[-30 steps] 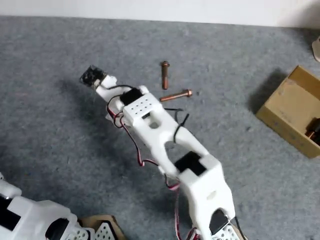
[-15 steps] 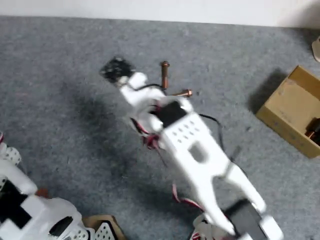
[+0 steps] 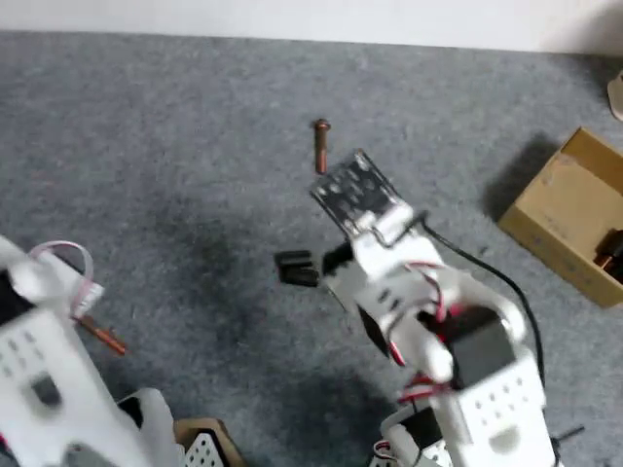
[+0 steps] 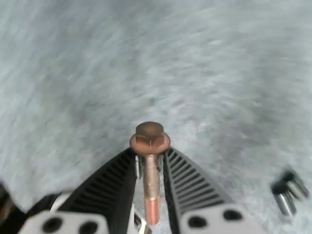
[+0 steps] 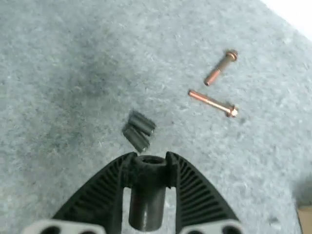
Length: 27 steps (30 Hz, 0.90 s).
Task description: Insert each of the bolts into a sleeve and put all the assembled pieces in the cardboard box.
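The left end effector [image 4: 150, 154] is clenched on a copper bolt [image 4: 151, 180], whose hex head juts past the ribbed fingertips. The right end effector [image 5: 148, 158] grips one black sleeve [image 5: 146, 200], a smooth tube with its open bore facing outward. The right wrist view counts two loose bolts [image 5: 212, 103] lying near each other and two loose sleeves [image 5: 138, 130] touching side by side on the grey, felt-like worktop [image 5: 58, 58]. In the high view the right arm covers one of the loose bolts. There the cardboard box [image 3: 569, 209] sits well apart at the worktop's edge.

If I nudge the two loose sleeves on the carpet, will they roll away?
Probably not far: the sleeves lie on their sides on fuzzy carpet, which should damp rolling. Being round, they may turn if pushed sideways. They look small and rigid, likely light.
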Motion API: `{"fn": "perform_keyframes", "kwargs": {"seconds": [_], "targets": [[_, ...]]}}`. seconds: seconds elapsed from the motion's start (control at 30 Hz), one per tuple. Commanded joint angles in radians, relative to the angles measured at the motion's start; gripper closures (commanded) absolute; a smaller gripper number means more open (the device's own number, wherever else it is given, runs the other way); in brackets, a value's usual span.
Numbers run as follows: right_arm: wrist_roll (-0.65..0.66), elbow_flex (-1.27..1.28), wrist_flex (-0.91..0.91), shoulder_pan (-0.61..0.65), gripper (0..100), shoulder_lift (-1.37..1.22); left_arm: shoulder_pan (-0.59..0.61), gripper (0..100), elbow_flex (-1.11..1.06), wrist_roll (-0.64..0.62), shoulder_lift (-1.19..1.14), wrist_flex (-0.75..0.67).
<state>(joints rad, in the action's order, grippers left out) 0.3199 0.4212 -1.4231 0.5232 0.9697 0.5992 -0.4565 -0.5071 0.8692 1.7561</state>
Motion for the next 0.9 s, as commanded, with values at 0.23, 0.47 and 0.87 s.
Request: {"fn": "perform_keyframes", "kwargs": {"seconds": [0.23,0.47,0.87], "targets": [[-0.009,-0.008,-0.162,-0.016,99.4,0.189,-0.097,99,0.001,0.032,0.214,-0.009],[-0.009,0.015,-0.168,-0.018,99.4,0.300,-0.145,99,-0.156,0.368,0.222,-0.190],[-0.011,0.295,0.033,-0.122,99.4,0.489,-0.277,99,-0.260,0.278,0.222,-0.448]]}}
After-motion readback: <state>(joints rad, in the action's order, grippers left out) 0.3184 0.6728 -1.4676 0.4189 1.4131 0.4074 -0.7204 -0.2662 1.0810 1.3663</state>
